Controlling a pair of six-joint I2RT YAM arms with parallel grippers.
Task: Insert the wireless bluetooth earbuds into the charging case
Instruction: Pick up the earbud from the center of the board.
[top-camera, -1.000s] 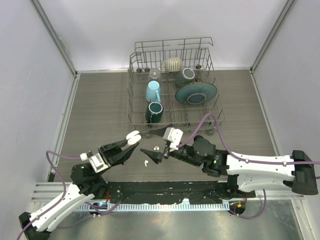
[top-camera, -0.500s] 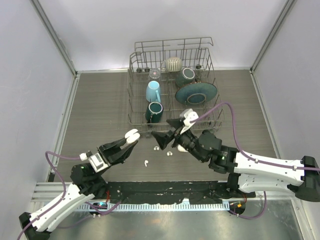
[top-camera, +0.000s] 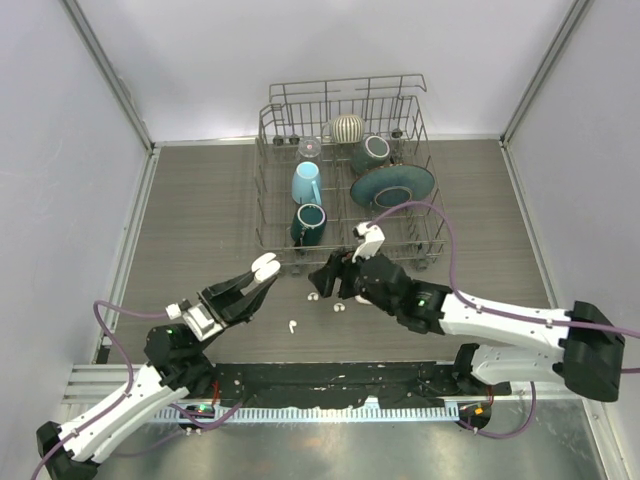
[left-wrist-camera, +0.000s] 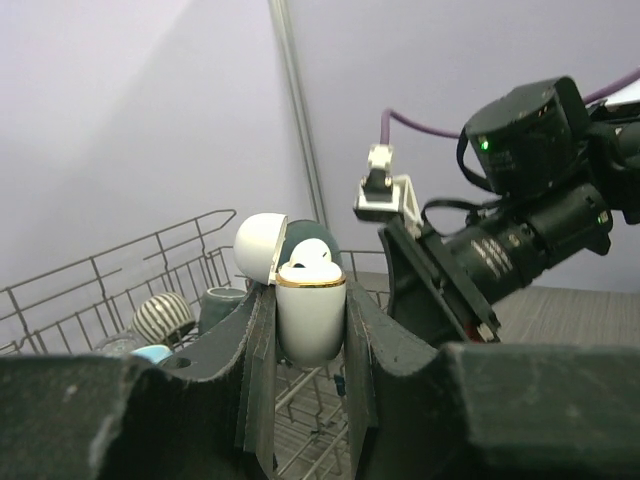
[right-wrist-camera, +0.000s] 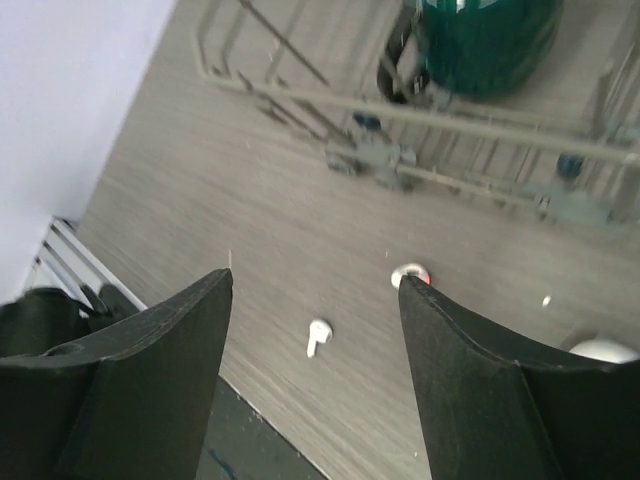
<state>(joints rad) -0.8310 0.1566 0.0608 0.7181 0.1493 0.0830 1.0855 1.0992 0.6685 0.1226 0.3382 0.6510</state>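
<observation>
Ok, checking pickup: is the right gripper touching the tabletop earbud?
Apart. Right wrist view: the earbud lies on bare table, clear of the open right gripper.

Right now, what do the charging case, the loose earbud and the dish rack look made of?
Charging case: smooth white plastic with a soft sheen; gold-tone rim band, possibly metallic trim.
Earbud: white, likely hard plastic; too small to judge gloss.
Dish rack: thin grey wire, probably coated metal.
</observation>
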